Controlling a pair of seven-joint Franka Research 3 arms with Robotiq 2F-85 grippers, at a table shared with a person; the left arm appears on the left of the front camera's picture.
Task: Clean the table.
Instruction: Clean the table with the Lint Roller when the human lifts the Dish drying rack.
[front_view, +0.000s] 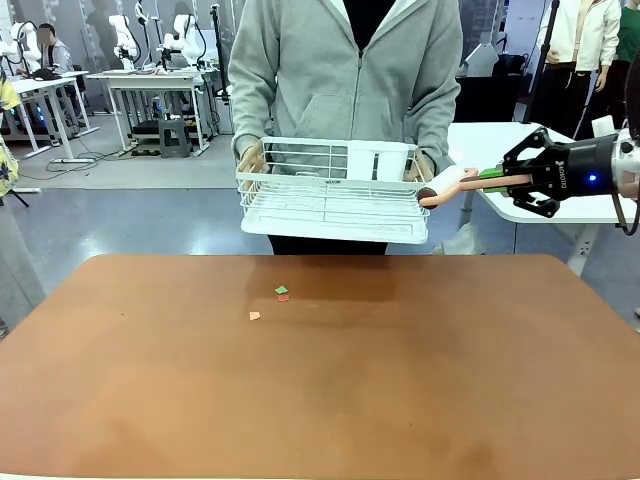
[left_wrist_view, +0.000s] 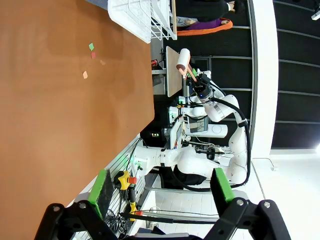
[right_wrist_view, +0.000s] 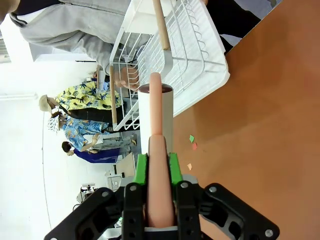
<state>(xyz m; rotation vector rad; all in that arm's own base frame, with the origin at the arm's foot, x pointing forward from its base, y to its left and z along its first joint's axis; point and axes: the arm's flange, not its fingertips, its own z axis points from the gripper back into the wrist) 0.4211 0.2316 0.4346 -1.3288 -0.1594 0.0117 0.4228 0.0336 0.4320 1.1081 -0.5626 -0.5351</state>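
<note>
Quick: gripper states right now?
left gripper: open, empty
right gripper: shut on the lint roller

Matt, smooth brown table (front_view: 400, 380); white coated-wire rack (front_view: 330, 228); roller handle (right_wrist_view: 159, 150) prob. plastic.

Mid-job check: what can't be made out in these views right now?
1. Front view: scraps on the table, too small to identify.
2. Front view: the person's hands, partly behind the dish rack.
3. Right wrist view: handle end of the lint roller, buried in the right gripper.
</note>
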